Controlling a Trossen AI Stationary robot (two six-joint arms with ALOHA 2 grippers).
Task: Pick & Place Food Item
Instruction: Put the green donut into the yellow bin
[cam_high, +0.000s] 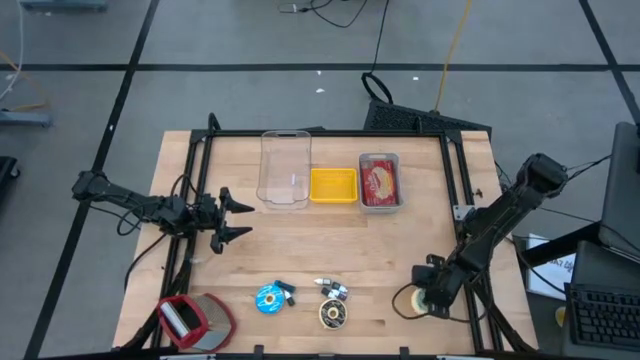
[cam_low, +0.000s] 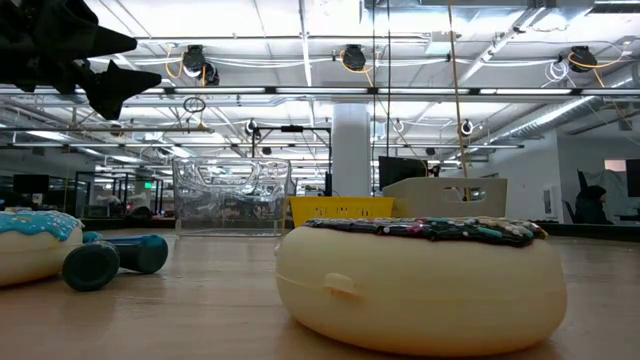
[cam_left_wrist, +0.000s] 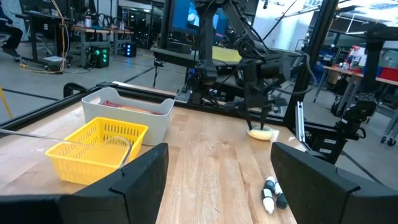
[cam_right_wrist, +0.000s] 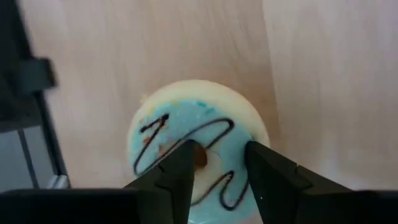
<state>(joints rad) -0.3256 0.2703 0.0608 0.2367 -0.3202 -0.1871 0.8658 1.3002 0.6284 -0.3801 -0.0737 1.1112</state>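
Note:
A donut (cam_right_wrist: 199, 155) with pale blue icing and a dark squiggle lies flat on the wooden table near its right front corner (cam_high: 412, 300). My right gripper (cam_right_wrist: 217, 171) points steeply down over it, mostly closed. One finger stands at the donut's hole and the other at its outer rim. The left wrist view shows this gripper (cam_left_wrist: 261, 115) from afar, just above the donut (cam_left_wrist: 262, 133). My left gripper (cam_high: 238, 220) waits open and level above the table's left side, touching nothing. My right gripper comes at the donut from above, slanting down, with its fingers (cam_right_wrist: 180, 168) on either side of one stretch of the ring (cam_right_wrist: 227, 146). I cannot tell whether they touch it. The donut lies flat on the table.
At the back stand a clear tub (cam_high: 285, 170), a yellow basket (cam_high: 333, 186) and a grey bin (cam_high: 380, 160) with red food. Near the front edge lie a blue donut (cam_high: 269, 299), two small dark cylinders, a dark-sprinkled donut (cam_high: 333, 314) and a red item (cam_high: 195, 320).

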